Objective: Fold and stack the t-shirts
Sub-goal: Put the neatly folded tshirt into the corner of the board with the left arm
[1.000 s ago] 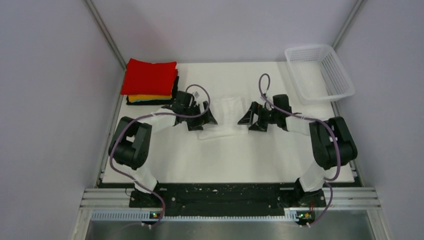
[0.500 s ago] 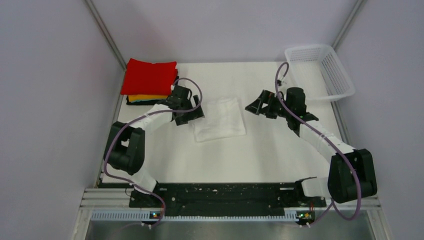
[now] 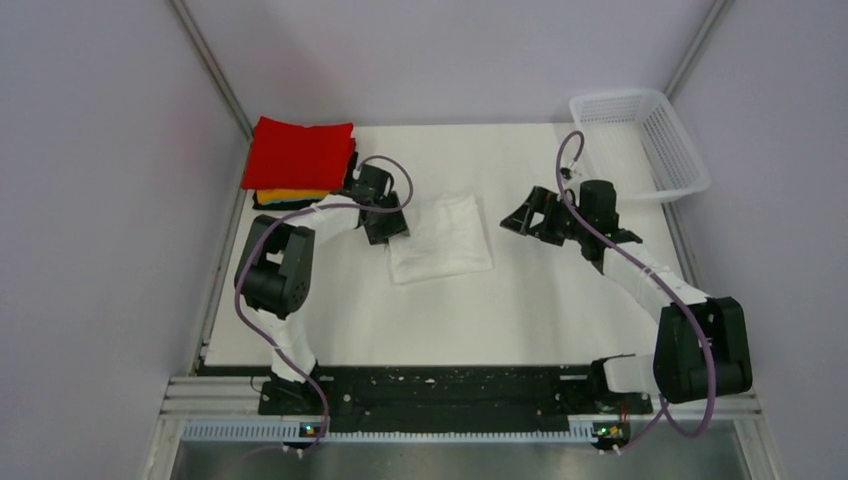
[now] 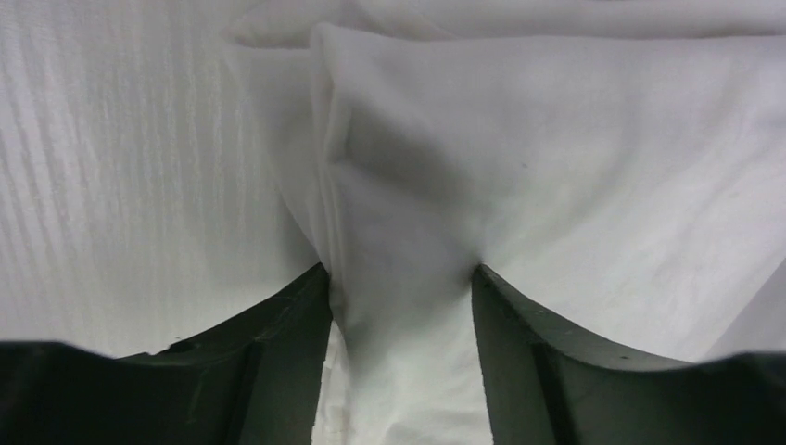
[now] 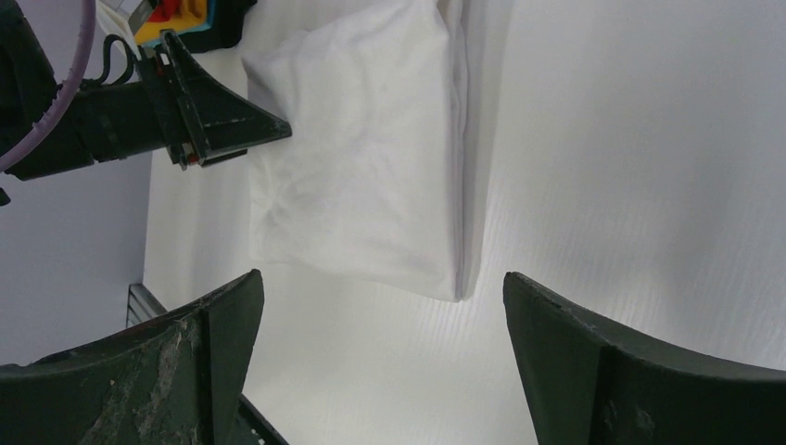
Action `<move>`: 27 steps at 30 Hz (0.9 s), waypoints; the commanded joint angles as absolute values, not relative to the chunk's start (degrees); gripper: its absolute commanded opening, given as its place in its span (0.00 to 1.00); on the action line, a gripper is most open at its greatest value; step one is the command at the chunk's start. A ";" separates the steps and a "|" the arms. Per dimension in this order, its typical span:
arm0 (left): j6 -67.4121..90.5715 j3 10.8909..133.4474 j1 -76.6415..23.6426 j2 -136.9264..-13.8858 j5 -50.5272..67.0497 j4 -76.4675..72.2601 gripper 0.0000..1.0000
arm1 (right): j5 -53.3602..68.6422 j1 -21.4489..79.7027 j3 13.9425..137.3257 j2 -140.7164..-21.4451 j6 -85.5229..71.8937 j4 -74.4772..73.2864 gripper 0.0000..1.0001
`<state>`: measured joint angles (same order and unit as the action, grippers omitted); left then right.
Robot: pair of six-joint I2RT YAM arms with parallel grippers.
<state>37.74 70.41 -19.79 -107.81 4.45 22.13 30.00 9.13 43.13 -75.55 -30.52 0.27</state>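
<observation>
The folded white t-shirt lies flat mid-table. My left gripper is at its left edge. In the left wrist view the gripper is closing on a bunched fold of the white t-shirt. My right gripper hovers right of the shirt, open and empty. In the right wrist view the gripper is apart from the shirt. A stack with the red t-shirt on top, and orange-yellow and black ones beneath, sits at the back left.
A white plastic mesh basket stands at the back right corner. The stack lies just behind my left arm. Enclosure walls bound the table on both sides. The left gripper's fingers show in the right wrist view.
Both grippers were at the shirt's sides a second ago. The right gripper has pulled away to the right. The left gripper has moved onto the shirt's left edge.
</observation>
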 commanded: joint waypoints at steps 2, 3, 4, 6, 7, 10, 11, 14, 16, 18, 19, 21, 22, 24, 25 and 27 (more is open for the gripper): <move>39.33 71.70 -22.38 -112.23 3.25 23.48 0.51 | 29.83 7.57 43.18 -72.98 -27.68 -1.03 0.99; 39.44 72.38 -22.62 -112.88 2.14 23.88 0.46 | 29.73 7.38 43.11 -72.74 -27.34 -1.70 0.99; 39.34 73.09 -22.82 -113.39 0.99 24.28 0.41 | 29.48 7.20 43.03 -72.36 -27.07 -2.01 0.99; 38.20 74.85 -23.42 -114.56 -2.82 25.64 0.22 | 28.35 6.87 42.82 -71.73 -26.48 -2.63 0.99; 37.43 76.10 -23.71 -115.28 -4.36 26.81 0.09 | 27.86 6.74 42.77 -71.50 -26.26 -2.84 0.99; 35.26 80.62 -24.37 -117.73 -9.53 31.22 0.00 | 27.17 6.27 42.63 -71.66 -25.79 -3.17 0.99; 34.39 81.88 -24.46 -118.27 -10.81 32.42 0.00 | 27.02 6.16 42.63 -71.86 -25.57 -3.29 0.99; 31.40 84.88 -24.52 -119.02 -14.09 34.35 0.00 | 25.64 6.06 42.84 -72.28 -24.61 -3.98 0.99; 28.98 86.96 -24.48 -119.17 -16.99 35.04 0.00 | 23.75 6.05 43.23 -72.43 -24.05 -4.38 0.99; 26.30 89.50 -24.49 -119.55 -20.61 35.84 0.00 | 21.99 6.06 43.39 -72.40 -23.42 -4.46 0.99; 25.03 91.21 -24.49 -119.82 -22.80 36.53 0.00 | 21.25 6.04 43.48 -72.34 -23.11 -4.42 0.99; 22.25 94.62 -24.47 -120.18 -26.85 37.02 0.00 | 19.96 6.05 43.46 -72.13 -22.42 -4.41 0.99; 20.60 95.86 -24.47 -120.36 -28.16 36.75 0.00 | 19.17 6.05 43.36 -72.09 -22.00 -4.40 0.99; 17.25 98.24 -24.38 -120.70 -30.31 35.79 0.00 | 18.07 6.06 43.04 -71.85 -21.40 -4.10 0.99; 15.57 99.51 -24.36 -120.94 -31.09 35.20 0.00 | 17.52 6.02 42.91 -71.64 -21.15 -4.02 0.99; 12.10 101.97 -24.41 -121.36 -33.56 34.27 0.00 | 16.39 6.00 42.82 -71.27 -20.53 -3.83 0.99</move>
<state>21.26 95.81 -24.75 -121.30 -24.45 35.81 19.99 6.57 42.74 -73.32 -23.07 -4.78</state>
